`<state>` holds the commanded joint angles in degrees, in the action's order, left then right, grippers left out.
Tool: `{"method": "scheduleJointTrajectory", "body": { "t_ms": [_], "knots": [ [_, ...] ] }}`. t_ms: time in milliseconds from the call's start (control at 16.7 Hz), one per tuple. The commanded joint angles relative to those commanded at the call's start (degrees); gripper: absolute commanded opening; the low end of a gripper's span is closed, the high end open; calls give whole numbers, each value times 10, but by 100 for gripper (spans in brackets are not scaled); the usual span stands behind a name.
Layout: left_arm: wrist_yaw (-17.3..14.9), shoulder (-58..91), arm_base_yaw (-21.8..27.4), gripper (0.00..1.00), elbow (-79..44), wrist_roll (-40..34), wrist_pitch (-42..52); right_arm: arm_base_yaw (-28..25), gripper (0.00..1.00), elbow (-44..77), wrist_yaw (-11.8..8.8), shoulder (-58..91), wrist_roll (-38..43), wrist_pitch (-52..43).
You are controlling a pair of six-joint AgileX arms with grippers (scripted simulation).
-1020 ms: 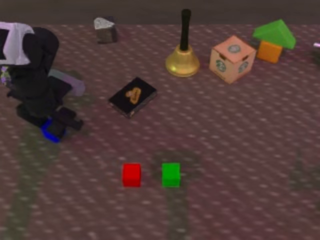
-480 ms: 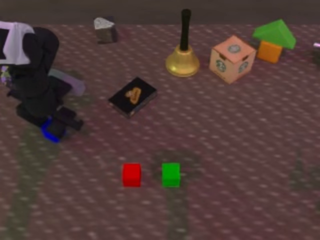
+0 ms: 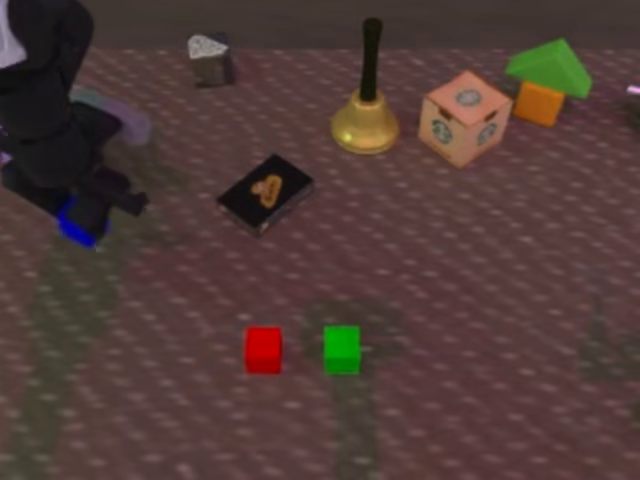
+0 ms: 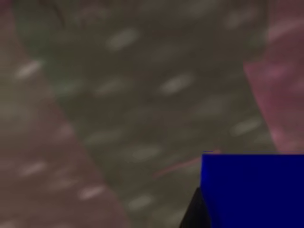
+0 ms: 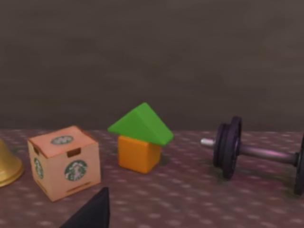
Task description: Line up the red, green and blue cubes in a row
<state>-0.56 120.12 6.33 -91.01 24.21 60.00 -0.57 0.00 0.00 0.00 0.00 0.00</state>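
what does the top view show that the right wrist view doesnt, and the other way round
Only the top view shows the small glossy red cube, green cube and blue cube at the left gripper, plus the black book. Only the right wrist view shows more than the end of the dark dumbbell. Both show the brass bell, the peach emblem cube and the orange block with green wedge.

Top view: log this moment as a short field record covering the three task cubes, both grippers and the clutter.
red cube: on the table, front centre
green cube: beside the red one on its right, small gap between
blue cube: held at far left, not in the row
left gripper: shut on the blue cube
right gripper: not in the top view
clutter: black book, bell, peach box, dumbbell
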Motion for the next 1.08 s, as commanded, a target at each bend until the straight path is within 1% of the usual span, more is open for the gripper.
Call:
{"method": "scheduleJointTrajectory", "body": {
  "t_ms": [360, 540, 660, 780, 1080],
  "knots": [
    [0, 4, 9, 0, -6, -6, 3, 0, 100, 0, 0, 0, 0, 0],
    [1, 29, 47, 0, -46, -61, 22, 0, 100, 0, 0, 0, 0, 0],
    [2, 54, 88, 0, -88, -126, 42, 0, 100, 0, 0, 0, 0, 0],
    [3, 82, 136, 0, -135, -207, 66, 0, 100, 0, 0, 0, 0, 0],
    [4, 155, 277, 0, -260, -455, 133, 0, 100, 0, 0, 0, 0, 0]
  ]
}}
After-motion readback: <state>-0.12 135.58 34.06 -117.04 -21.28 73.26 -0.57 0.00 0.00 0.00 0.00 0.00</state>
